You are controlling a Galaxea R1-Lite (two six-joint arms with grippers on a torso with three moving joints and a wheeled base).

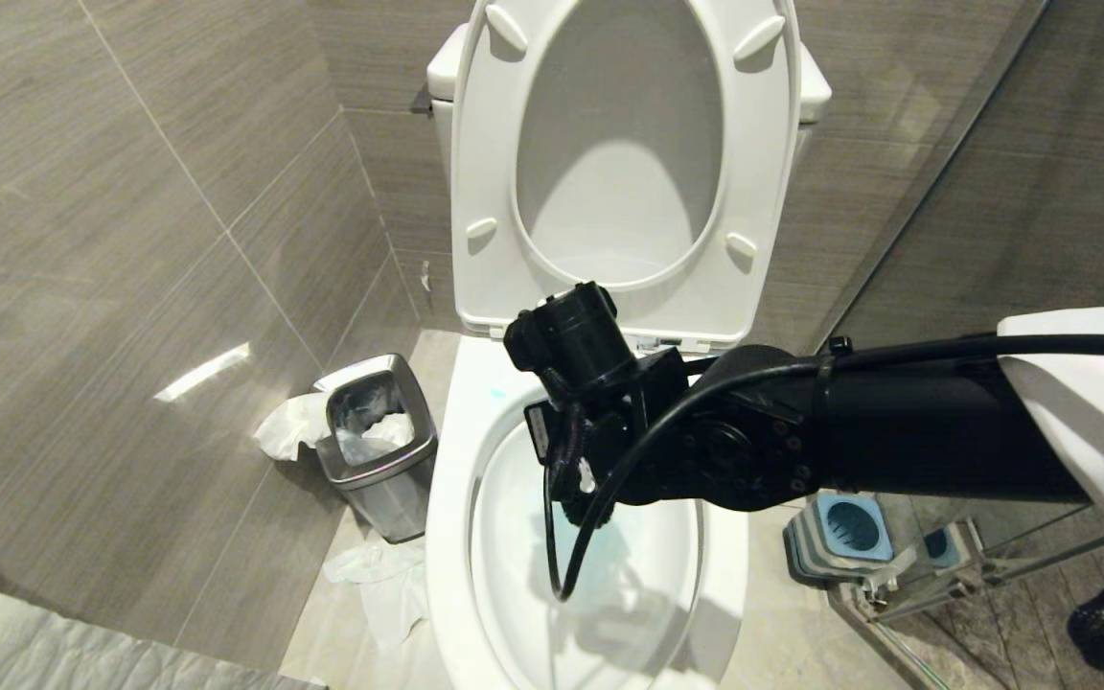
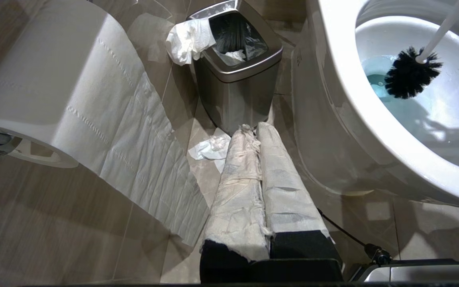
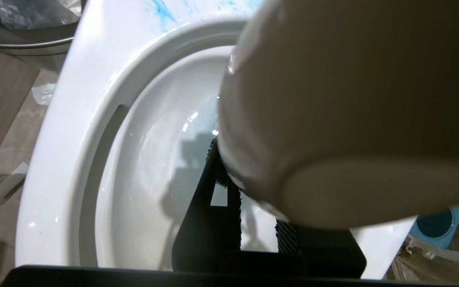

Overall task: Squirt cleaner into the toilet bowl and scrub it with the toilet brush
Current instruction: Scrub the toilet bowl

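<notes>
Right gripper (image 1: 579,479): you had it reaching in from the right and hanging over the toilet bowl (image 1: 456,575), with its fingers pinched on the rounded top of the toilet brush (image 3: 333,119) handle. In the right wrist view that white handle end filled most of the picture, held between the dark pads.

Toilet brush: its black bristle head sat low inside the bowl, at or just above the pale blue water, as the left wrist view showed. The slim white shaft ran up and out of that view.

Toilet bowl: the seat (image 1: 609,153) and lid stood raised against the tank. Blue streaks of cleaner lay on the rim at the back, so the squirting looked done and you were in the scrubbing step.

Cleaner bottle: you could not see it in any view.

Left gripper (image 2: 259,131): it hung parked low beside the bowl, its paper-wrapped fingers pressed together and empty, pointing toward the steel bin (image 2: 237,79) and near a toilet roll (image 2: 54,79).

Handling: the brush should have felt light, with a stiff but slightly springy shaft, and the smooth plastic could have slipped or twisted in your pads once wet. A hold on the handle's top gave you reach but little leverage, so firm pressure on the glossy, slick ceramic risked the brush pivoting in the grip.

Holder (image 1: 849,529): the blue-and-grey stand waited on the floor to the right of the bowl.
</notes>
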